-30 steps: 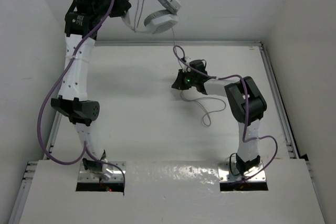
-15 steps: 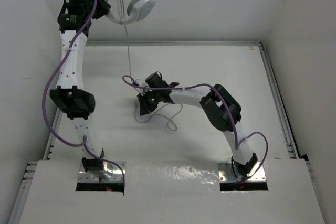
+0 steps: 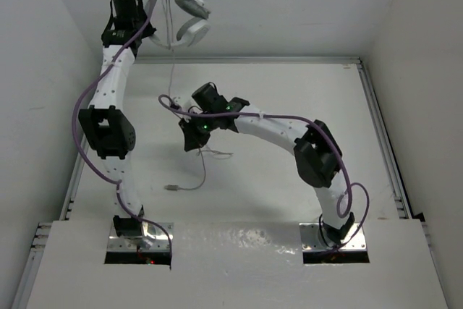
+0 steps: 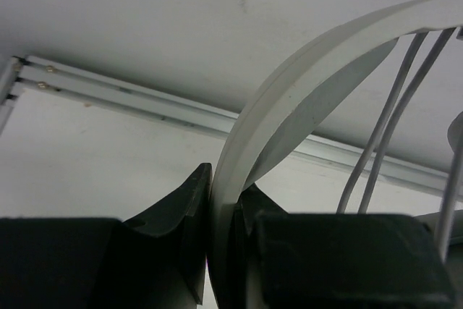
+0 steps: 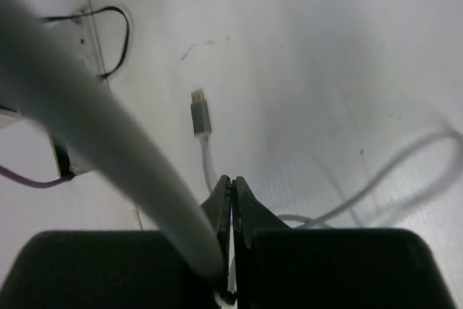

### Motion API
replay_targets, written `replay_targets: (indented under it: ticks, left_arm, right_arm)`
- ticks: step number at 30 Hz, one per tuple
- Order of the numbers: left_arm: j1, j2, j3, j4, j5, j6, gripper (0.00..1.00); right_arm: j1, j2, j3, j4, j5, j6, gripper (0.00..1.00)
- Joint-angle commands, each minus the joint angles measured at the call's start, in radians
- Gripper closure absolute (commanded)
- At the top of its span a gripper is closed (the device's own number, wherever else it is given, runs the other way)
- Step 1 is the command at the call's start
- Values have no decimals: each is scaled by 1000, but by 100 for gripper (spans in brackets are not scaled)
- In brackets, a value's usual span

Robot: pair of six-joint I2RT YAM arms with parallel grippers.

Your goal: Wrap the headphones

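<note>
White table point(image 3: 289, 99), matte top. Aluminium rail point(image 3: 289, 59) runs along the 12 o'clock edge, with another down the 3 o'clock side. Slack from the thin pale headphone cable point(image 5: 207, 159) lies on it: a small loop just left of centre, then a tail trailing to about 8 o'clock. The tail ends in a flat metal plug point(image 3: 171, 189). Left arm base point(image 3: 136, 240) sits in a cutout at 7 o'clock, right arm base point(image 3: 334, 240) at 5 o'clock.

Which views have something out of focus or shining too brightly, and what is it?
Right wrist view: the pale cable close to the lens is a thick blurred band, while the plug beyond it is sharp. Top external view: glare on the glossy near panel. Left wrist view: even light, the headband fairly sharp.
</note>
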Motion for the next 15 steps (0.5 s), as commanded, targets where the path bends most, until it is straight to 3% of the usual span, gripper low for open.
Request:
replay_targets:
  ticks: [1,6,8,11,15]
  left_arm:
    - [-35,-19,-45,197,-100,154,100]
    - [-112,-59,-248,276,-145,392,100]
    - [-154,-108,-373,352,-166,586,100]
    - [-210,-154,-531,401,-168,719,100]
    - [-230,-183,-589,386,-89,831,100]
  right_arm:
    - [4,-114,123,-53,-23,-71,100]
    - [-9,-212,226,-131,58,-143,100]
    - [-31,-250,269,-169,161,-175,100]
    - [-83,-281,315,-224,331,-214,100]
    - [-193,-307,329,-260,537,-242,100]
